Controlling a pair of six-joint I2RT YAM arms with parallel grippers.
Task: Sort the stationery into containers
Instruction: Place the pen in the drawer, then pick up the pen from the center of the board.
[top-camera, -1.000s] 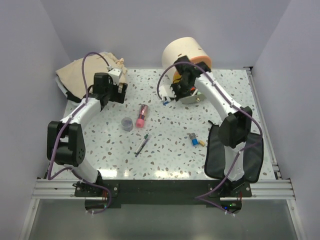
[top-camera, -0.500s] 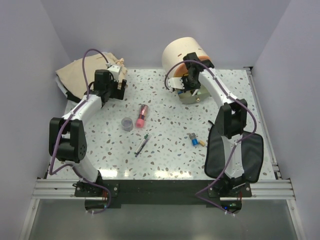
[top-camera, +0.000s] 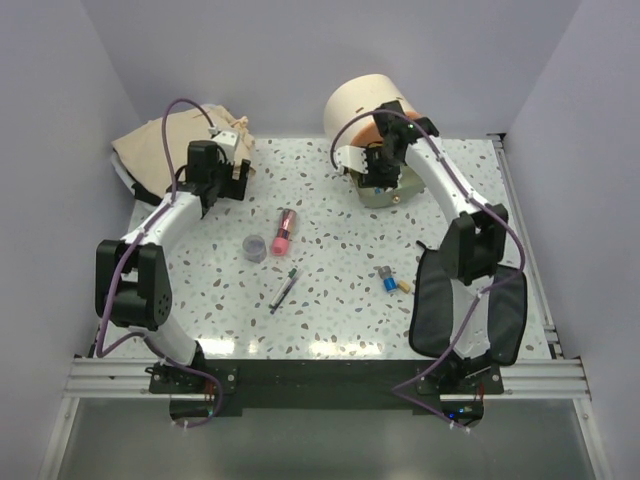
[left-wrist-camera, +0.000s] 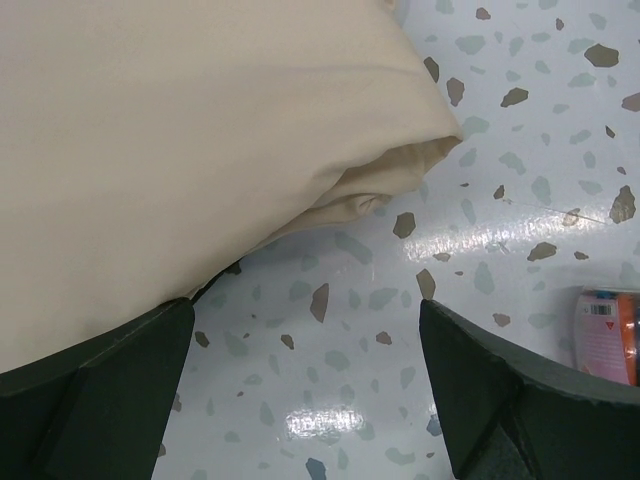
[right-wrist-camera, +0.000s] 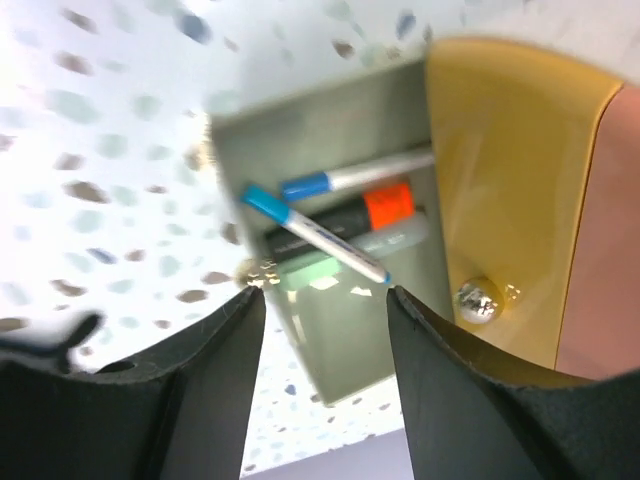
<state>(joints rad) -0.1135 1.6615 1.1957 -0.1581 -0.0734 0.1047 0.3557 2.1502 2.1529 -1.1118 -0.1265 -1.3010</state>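
The cream cylindrical box (top-camera: 362, 104) stands at the back, its grey-green drawer (right-wrist-camera: 505, 170) pulled out. My right gripper (top-camera: 378, 172) hangs open over the drawer tray (top-camera: 388, 193). In the right wrist view my right gripper (right-wrist-camera: 325, 295) holds nothing. A blue-capped pen (right-wrist-camera: 315, 233) lies across another pen (right-wrist-camera: 355, 175) and the black-and-orange highlighter (right-wrist-camera: 372, 209). My left gripper (top-camera: 232, 176) is open and empty well above the table by a beige cloth bag (left-wrist-camera: 200, 130). On the table lie a pink tube (top-camera: 283, 232), a grey pot (top-camera: 256, 247), a green-capped pen (top-camera: 284, 288) and blue and yellow pieces (top-camera: 392, 282).
The flat black pouch (top-camera: 470, 315) lies at the near right beside the right arm's base. The beige cloth bag (top-camera: 165, 145) fills the back left corner. Grey walls close in the table on three sides. A gold knob (right-wrist-camera: 480, 298) sticks out of the drawer front.
My right gripper carried a blue-capped pen from left of the drawer to above it and opened. The pen now lies in the drawer. The left arm barely shifted.
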